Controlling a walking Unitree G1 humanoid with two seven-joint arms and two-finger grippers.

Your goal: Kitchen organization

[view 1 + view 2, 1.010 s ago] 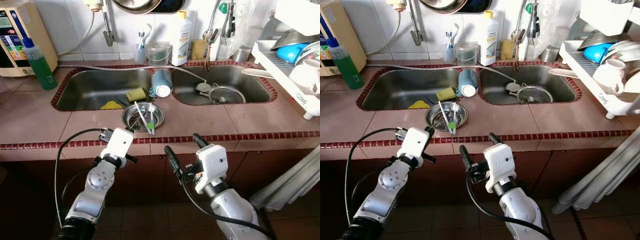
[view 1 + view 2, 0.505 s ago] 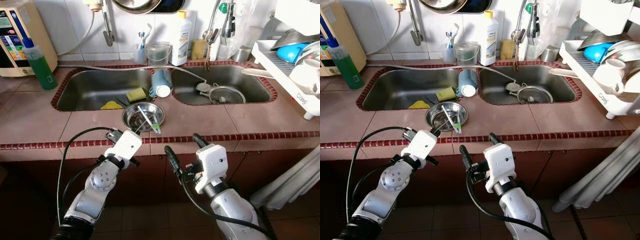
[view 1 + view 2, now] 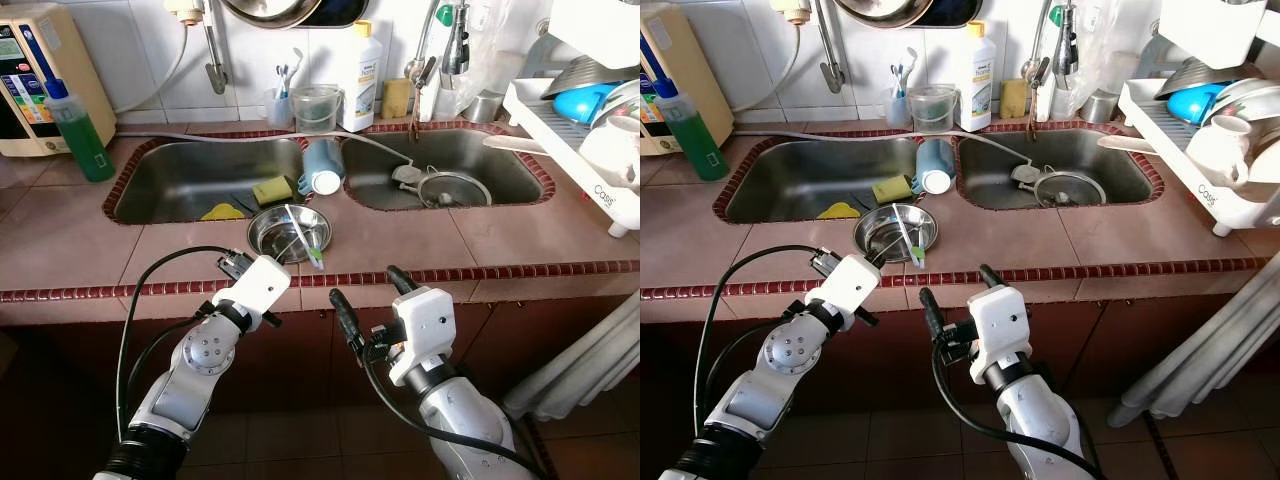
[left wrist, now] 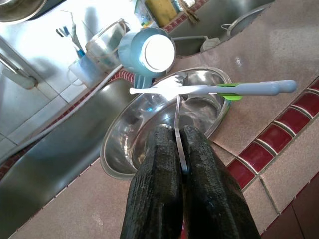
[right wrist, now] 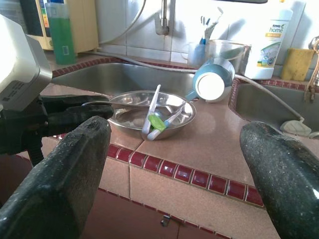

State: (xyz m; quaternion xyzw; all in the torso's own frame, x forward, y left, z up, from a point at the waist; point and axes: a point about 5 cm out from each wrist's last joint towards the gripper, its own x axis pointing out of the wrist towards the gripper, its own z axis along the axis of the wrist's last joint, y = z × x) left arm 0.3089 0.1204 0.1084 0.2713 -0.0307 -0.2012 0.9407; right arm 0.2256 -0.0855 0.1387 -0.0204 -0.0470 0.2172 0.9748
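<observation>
Left gripper [image 4: 180,149] sits at the near edge of the counter [image 3: 60,240], fingers closed on the handle of a metal fork [image 4: 178,124]. The fork's tines reach into the steel bowl [image 3: 262,232], which stands on the counter just in front of the divider between the two sinks. A pair of joined chopsticks with a green clip lies across the bowl's rim, its handle end pointing toward the near right and overhanging the counter tiles.

Right gripper [image 5: 174,164] is held above and in front of the counter edge, right of the left gripper, fingers spread wide apart and holding nothing.

A blue mug [image 3: 322,165] lies on its side on the sink divider, just behind the bowl. A yellow sponge [image 3: 271,189] rests in the left sink [image 3: 180,180].
</observation>
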